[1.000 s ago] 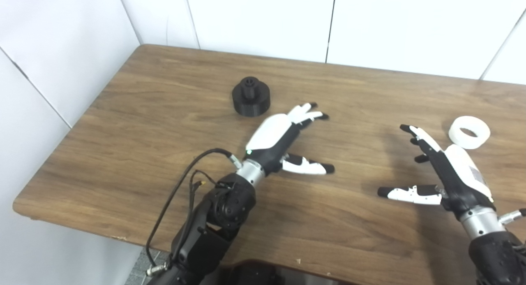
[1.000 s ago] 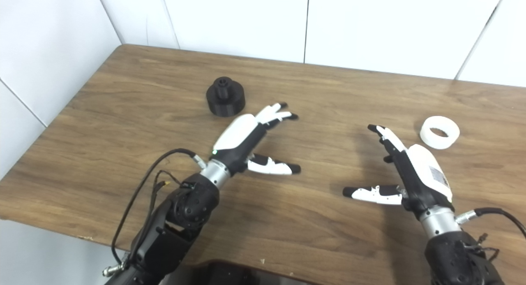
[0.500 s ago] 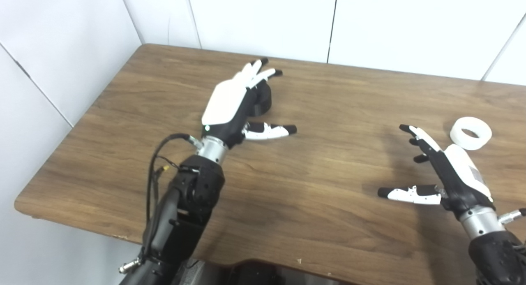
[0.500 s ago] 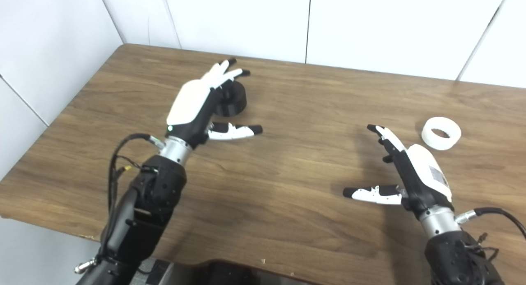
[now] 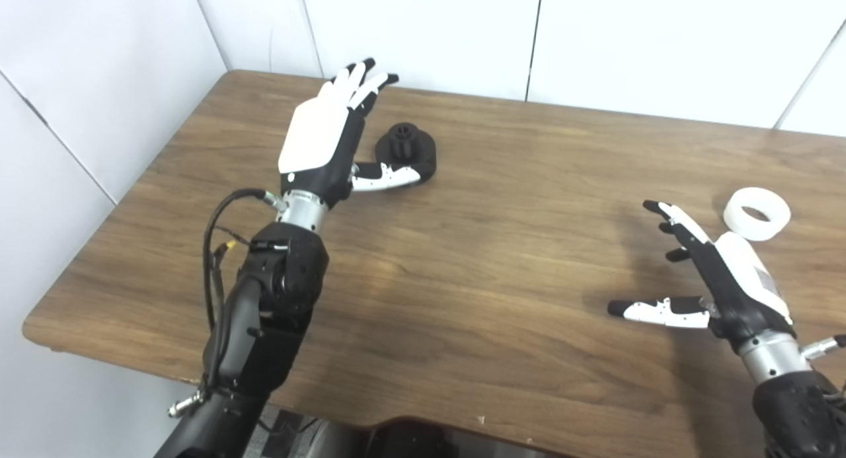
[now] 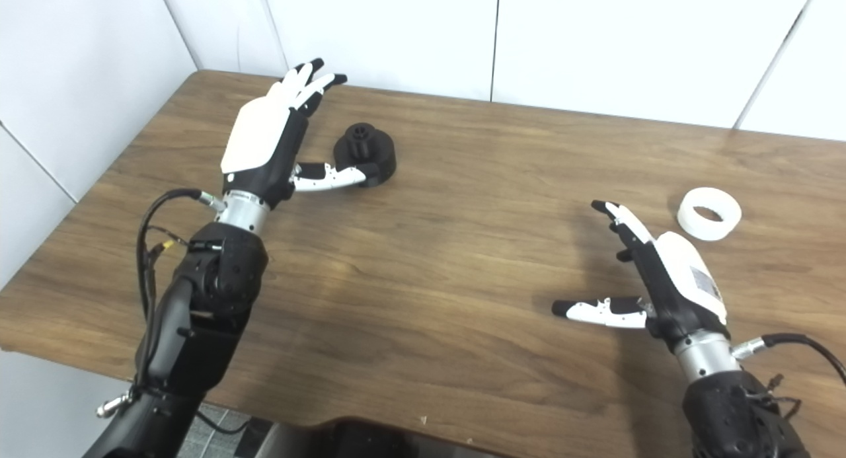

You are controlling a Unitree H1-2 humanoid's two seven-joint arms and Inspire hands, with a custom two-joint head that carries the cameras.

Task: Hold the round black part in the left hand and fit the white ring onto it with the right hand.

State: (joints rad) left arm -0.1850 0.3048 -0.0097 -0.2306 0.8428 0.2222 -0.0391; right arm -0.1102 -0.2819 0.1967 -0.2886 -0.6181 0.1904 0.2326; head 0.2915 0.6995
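- On the wooden table [image 5: 462,299], far left, my left hand [image 5: 324,137] hangs spread and empty beside the round black part [image 5: 406,155]; closing around it comes next.
- My right hand [image 5: 717,273] waits splayed, empty, near right.
- White ring [image 5: 756,213] lies just beyond, untouched.

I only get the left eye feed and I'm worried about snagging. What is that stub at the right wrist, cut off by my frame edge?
Observer: In the right eye view it is a black cable. It leaves the wrist of the right hand and curves down toward the picture's right edge.
Operator: Does the wood carry on past the white ring?
Observer: Yes. The right eye view shows a wider stretch of table to the right of the white ring.
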